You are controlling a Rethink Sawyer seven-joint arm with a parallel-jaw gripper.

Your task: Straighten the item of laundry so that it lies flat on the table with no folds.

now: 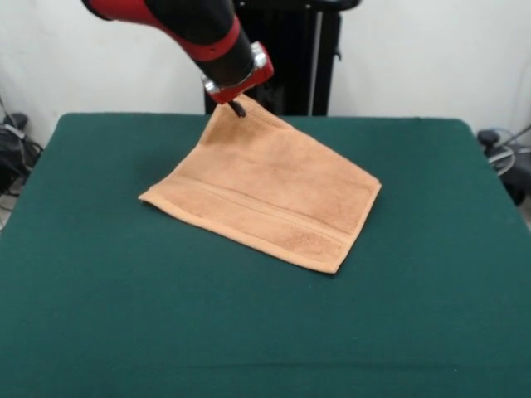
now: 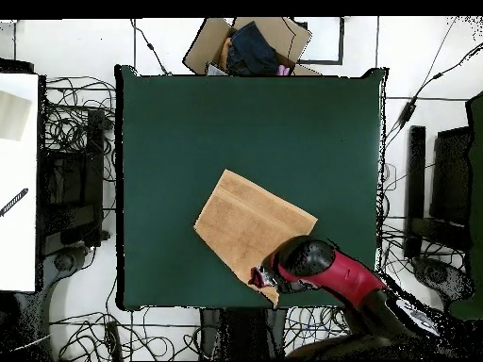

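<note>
In the front view, the orange-tan towel (image 1: 267, 192) lies a little above the middle of the frame on the dark green desk (image 1: 108, 323). Most of it rests spread on the desk top as a tilted four-sided shape, with one corner toward the left, one toward the right and one toward the lower middle. A woven band stripe runs parallel to its lower edge. The upper corner is raised off the desk and comes to a peak just under the red and black arm (image 1: 178, 23), which enters from the upper left of the frame. The end effector (image 1: 238, 107) shows as a small dark tip at that peak, closed on the towel's lifted corner. The cloth slopes down from there toward the lower right.

In the overhead view, the towel (image 2: 247, 224) sits in the lower middle of the desk (image 2: 189, 132), again turned diagonally, with a faint fold line or band near its upper edge. The arm (image 2: 325, 269) reaches in from the lower right and covers the towel's lower right corner. The end effector (image 2: 258, 277) is at that corner, close to the desk's bottom edge. A cardboard box (image 2: 247, 45) holding dark items stands beyond the desk's upper edge.
</note>
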